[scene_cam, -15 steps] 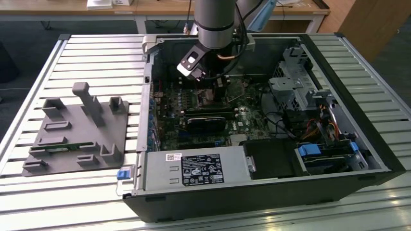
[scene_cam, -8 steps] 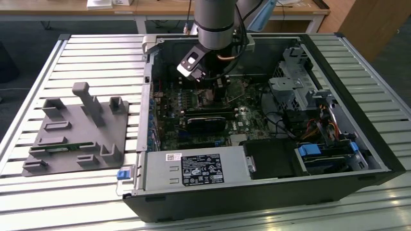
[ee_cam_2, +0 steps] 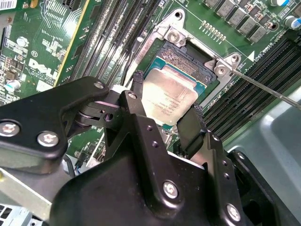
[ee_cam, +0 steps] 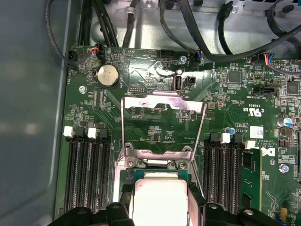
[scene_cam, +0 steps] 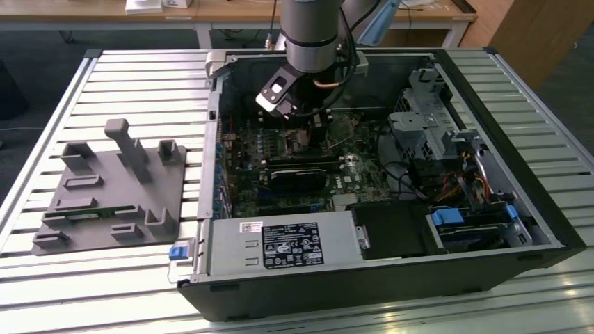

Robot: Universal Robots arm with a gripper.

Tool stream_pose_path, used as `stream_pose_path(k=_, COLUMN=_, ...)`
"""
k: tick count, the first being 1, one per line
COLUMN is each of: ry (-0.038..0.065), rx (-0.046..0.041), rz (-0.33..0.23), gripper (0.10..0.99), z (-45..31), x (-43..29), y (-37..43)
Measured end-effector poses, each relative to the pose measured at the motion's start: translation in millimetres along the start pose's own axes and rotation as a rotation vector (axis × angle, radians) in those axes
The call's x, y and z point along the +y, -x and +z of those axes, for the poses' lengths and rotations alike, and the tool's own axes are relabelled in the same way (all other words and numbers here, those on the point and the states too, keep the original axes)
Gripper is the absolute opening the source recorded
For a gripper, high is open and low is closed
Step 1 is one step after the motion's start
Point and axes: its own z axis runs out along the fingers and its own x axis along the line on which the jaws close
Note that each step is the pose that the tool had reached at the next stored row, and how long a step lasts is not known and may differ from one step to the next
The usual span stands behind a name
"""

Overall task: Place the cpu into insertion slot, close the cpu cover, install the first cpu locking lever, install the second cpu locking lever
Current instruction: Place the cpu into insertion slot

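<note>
Pincer (ee_cam_2: 167, 94) astride cpu (ee_cam_2: 176, 84) in insertion slot (ee_cam_2: 188, 56)

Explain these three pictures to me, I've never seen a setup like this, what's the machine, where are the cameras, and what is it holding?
The machine is a grey robot arm reaching into an open black computer case that lies on a slatted metal table. The exterior view looks on from off the arm; both wrist views come from cameras riding on the arm, looking at the green circuit board. On the table, at the exterior view's left, lies a grey fixture plate. The black gripper is shut on the cpu, a small flat pale silver square chip, at the insertion slot, a dark square socket with a metal rim. Whether the chip is fully seated, I cannot tell. The cpu cover, a thin silvery metal frame, stands open.
</note>
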Motion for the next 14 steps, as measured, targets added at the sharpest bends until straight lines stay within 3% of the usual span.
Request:
stream_pose_path(k=9, ry=0.000, rx=-0.0006, rz=0.000, gripper=0.541, z=0.5, x=-1.0, y=-2.1)
stream_pose_path(k=14, ry=0.000, rx=-0.0083, rz=-0.001, gripper=0.541, z=1.6, x=-3.8, y=-2.3)
